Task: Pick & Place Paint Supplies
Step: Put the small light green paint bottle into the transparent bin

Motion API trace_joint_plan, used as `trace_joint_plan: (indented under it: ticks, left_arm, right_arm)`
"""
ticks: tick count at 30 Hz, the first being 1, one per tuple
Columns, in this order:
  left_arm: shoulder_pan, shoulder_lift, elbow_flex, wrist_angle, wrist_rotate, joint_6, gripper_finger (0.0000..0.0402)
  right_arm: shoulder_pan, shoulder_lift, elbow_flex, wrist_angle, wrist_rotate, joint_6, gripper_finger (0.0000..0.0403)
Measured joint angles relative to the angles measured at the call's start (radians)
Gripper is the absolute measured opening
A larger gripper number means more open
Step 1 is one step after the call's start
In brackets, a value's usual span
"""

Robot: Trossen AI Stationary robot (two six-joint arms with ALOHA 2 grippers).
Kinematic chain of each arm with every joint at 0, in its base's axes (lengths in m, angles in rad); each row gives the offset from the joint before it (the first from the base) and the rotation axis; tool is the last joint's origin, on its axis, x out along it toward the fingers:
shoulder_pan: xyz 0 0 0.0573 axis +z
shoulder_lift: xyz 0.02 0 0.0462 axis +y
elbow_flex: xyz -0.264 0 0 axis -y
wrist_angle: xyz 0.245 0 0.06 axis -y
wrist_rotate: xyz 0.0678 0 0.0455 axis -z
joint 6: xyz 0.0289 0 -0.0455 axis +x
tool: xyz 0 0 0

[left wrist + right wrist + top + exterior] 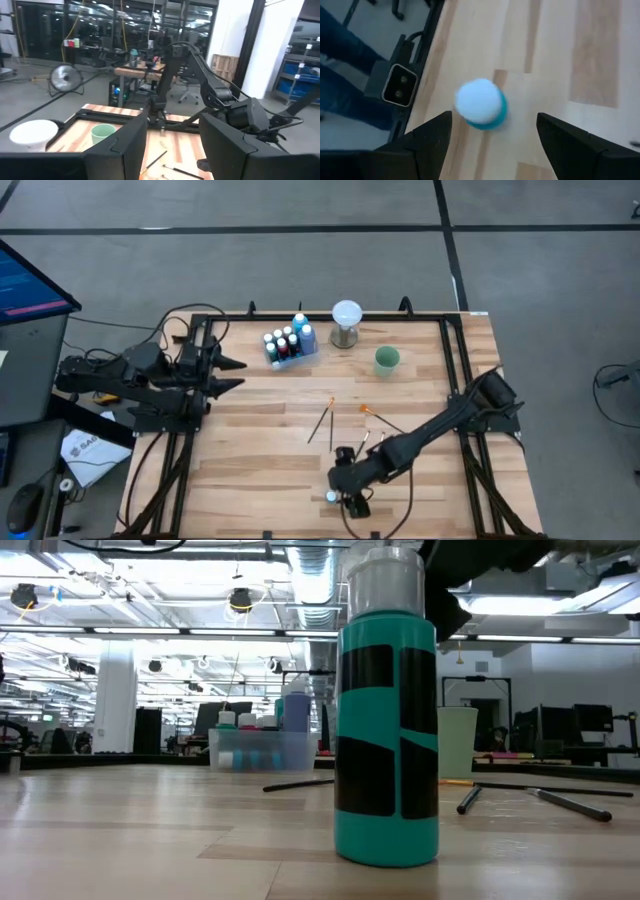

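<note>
One teal bottle point(481, 104) near the table's front edge point(300, 532); right fingers point(570, 145) spread wide above, empty.

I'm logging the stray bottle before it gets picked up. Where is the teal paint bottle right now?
In the high view, the teal paint bottle stands upright near the table's front edge, right of centre, directly under the open right gripper, apart from the brushes.

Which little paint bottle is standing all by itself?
The teal bottle under the right gripper, near the table's front edge; the others sit together in the clear bin.
</note>
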Motion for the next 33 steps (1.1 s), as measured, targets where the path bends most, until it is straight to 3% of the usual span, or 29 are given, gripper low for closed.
trace_joint_plan:
  ticks: [5,15,20,27,33]
  left_arm:
    - [0.000,0.000,0.000,0.000,0.009,0.000,0.0177]
    - [0.000,0.001,0.000,0.000,0.013,-0.003,0.0168]
    - [0.000,0.001,0.000,0.000,0.012,-0.003,0.0169]
    - [0.000,0.001,0.000,0.000,0.012,-0.003,0.0163]
    - [0.000,0.001,0.000,0.000,0.011,-0.003,0.0165]
  right_arm:
    - [0.011,0.049,0.085,-0.069,-0.002,-0.054,0.0285]
    - [0.000,0.054,0.094,-0.054,0.021,-0.087,0.0276]
    - [0.000,0.053,0.094,-0.050,0.021,-0.094,0.0229]
    - [-0.005,0.053,0.094,-0.050,0.020,-0.155,0.0113]
    - [-0.042,0.036,0.092,-0.054,0.020,-0.160,0.0106]
